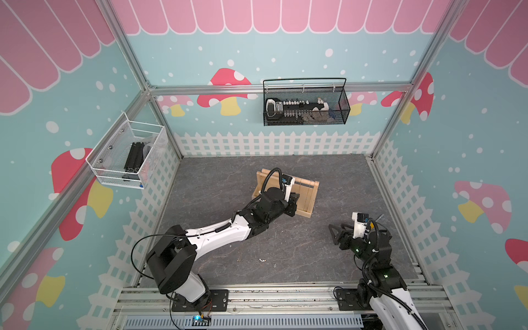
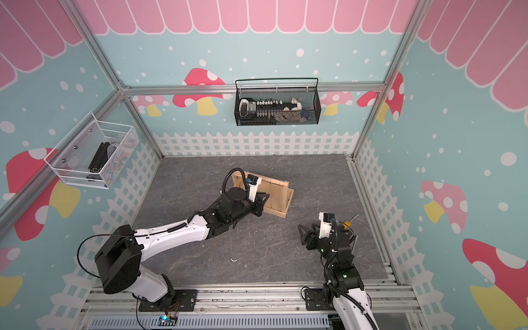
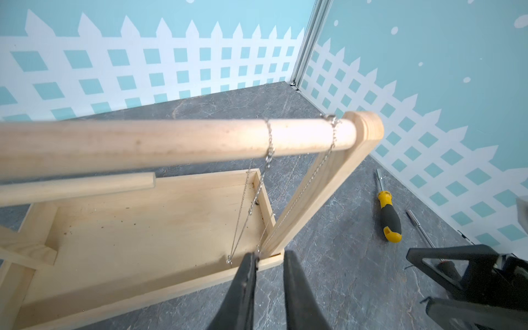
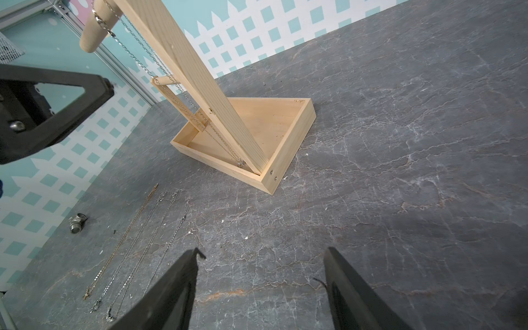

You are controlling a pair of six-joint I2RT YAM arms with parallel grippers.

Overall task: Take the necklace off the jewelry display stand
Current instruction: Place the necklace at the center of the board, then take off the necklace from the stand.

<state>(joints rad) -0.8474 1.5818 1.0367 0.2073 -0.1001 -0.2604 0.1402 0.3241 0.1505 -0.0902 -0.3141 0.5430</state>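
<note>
**Necklace on the rail, left gripper at its lower strands**

Top views: the jewelry display stand [image 1: 307,197] is seen near the middle of the grey table [image 1: 217,183], in both top views. The left gripper [image 1: 295,200] is reached in over the stand's base; its jaws are not resolved here. The right gripper [image 1: 337,229] is held well apart from the stand, over bare table near the right wall.

Left wrist: the necklace [image 3: 269,143] is looped over the dowel rail [image 3: 143,143] close to one end board, with strands hanging down into the base. The left gripper [image 3: 270,254] is shown with jaws narrowly apart. One strand is met by a fingertip [image 3: 249,265] (pinched or only touched, cannot be told). A yellow-handled screwdriver [image 3: 388,217] is seen lying on the table near the stand.

Right wrist: the right gripper [image 4: 262,251] is shown spread wide, nothing between its jaws. The necklace [image 4: 241,163] is seen reaching down into the base. Three loose chains [image 4: 134,243] are laid on the table near the stand.
</note>
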